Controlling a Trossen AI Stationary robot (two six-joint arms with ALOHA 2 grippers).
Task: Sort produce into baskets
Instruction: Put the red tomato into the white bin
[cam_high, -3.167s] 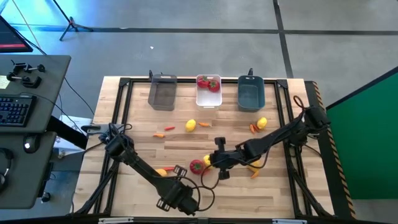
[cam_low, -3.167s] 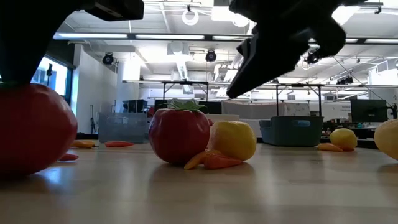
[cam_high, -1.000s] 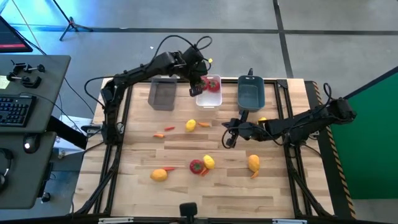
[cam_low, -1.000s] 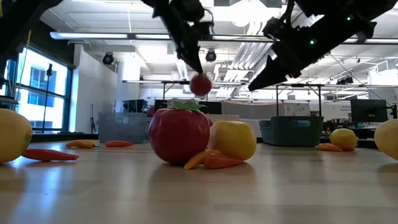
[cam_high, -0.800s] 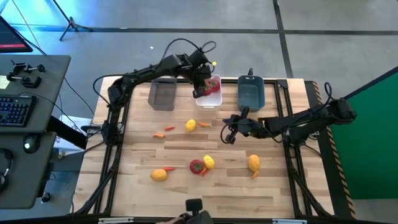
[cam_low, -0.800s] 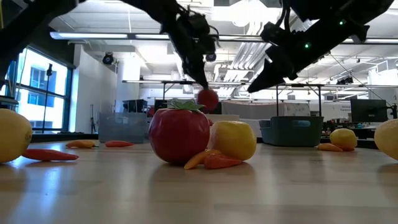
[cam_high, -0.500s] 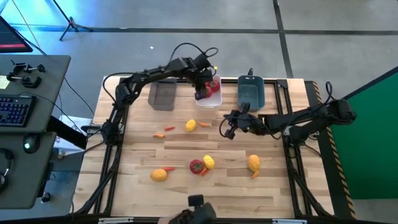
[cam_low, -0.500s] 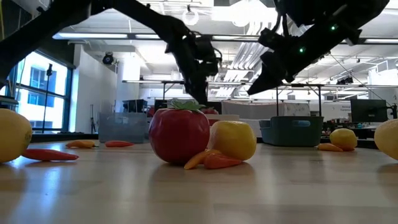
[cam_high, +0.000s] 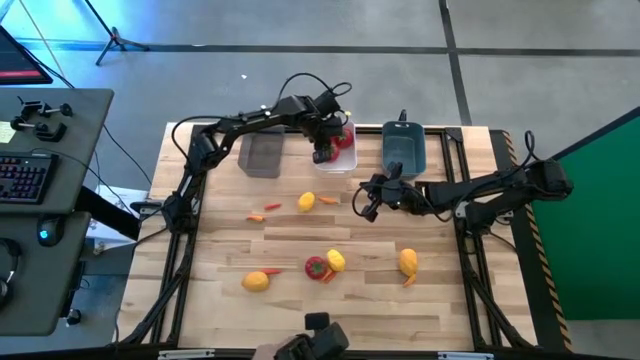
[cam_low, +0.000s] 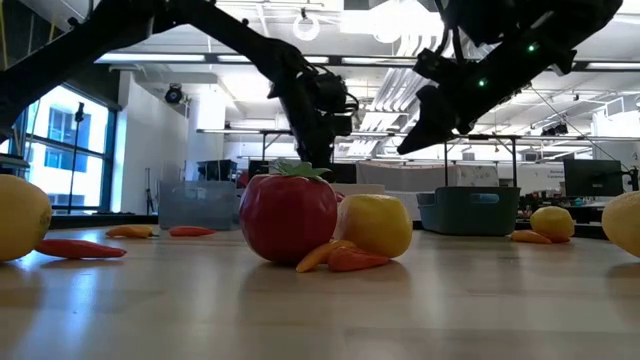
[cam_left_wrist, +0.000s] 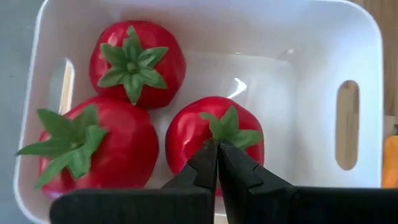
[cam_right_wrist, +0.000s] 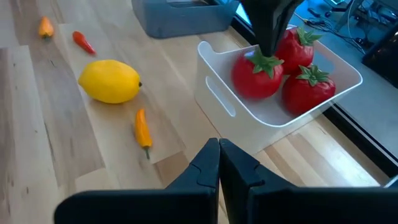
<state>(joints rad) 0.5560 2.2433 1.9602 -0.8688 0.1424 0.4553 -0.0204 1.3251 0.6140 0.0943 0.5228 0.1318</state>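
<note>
I have the left gripper down inside the white basket at the far edge of the table, its fingers pinched together on the green top of a tomato that sits beside two other tomatoes in the bin. I judge this to be the drop-off step: the tomato looks to be resting on the basket floor, so the next move calls for me to spread the fingers and lift clear. The right gripper hangs over mid-table, near the basket, fingers closed with nothing between them. A lemon and a small orange pepper lie near it, not yet sorted.
</note>
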